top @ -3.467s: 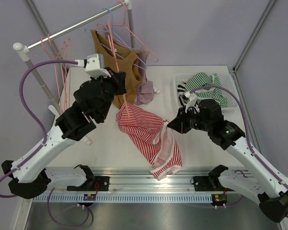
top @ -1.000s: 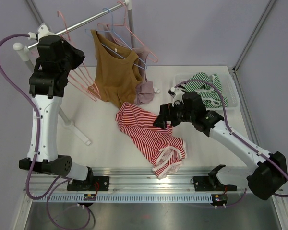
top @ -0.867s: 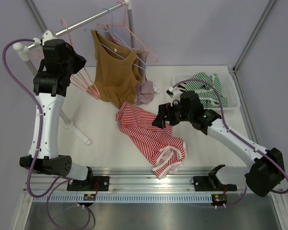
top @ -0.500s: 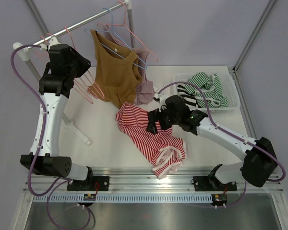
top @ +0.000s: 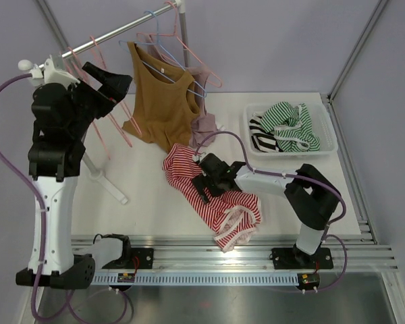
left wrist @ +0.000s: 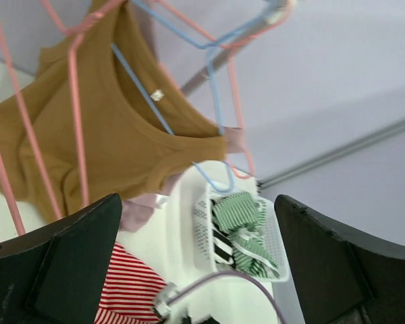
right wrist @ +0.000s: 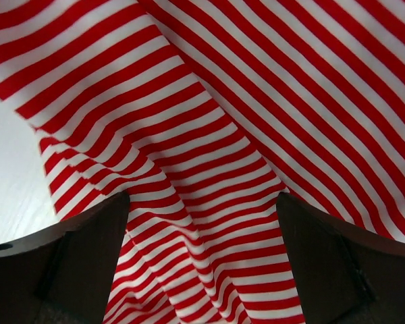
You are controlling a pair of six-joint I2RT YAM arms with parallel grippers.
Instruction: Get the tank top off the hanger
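Observation:
The red-and-white striped tank top (top: 239, 206) lies crumpled on the white table, off any hanger. My right gripper (top: 201, 181) hangs low over its left half, open. The right wrist view shows striped cloth (right wrist: 256, 101) filling the gap between the jaws, with nothing pinched. My left gripper (top: 110, 85) is raised beside the rack rail (top: 121, 32), open and empty. Pink hangers (left wrist: 75, 128) dangle from the rail just beside it. A brown tank top (top: 163, 101) hangs on a blue hanger (left wrist: 212, 101).
A white basket (top: 331, 138) at the back right holds green-striped clothes (top: 287, 121). A pale pink garment (top: 204, 128) hangs behind the brown top. The rack's foot (top: 108, 185) crosses the table's left side. More hangers crowd the rail's far end.
My left gripper has opened and moved left, close beside the pink hangers. The right arm swept left and stretched over the striped tank top.

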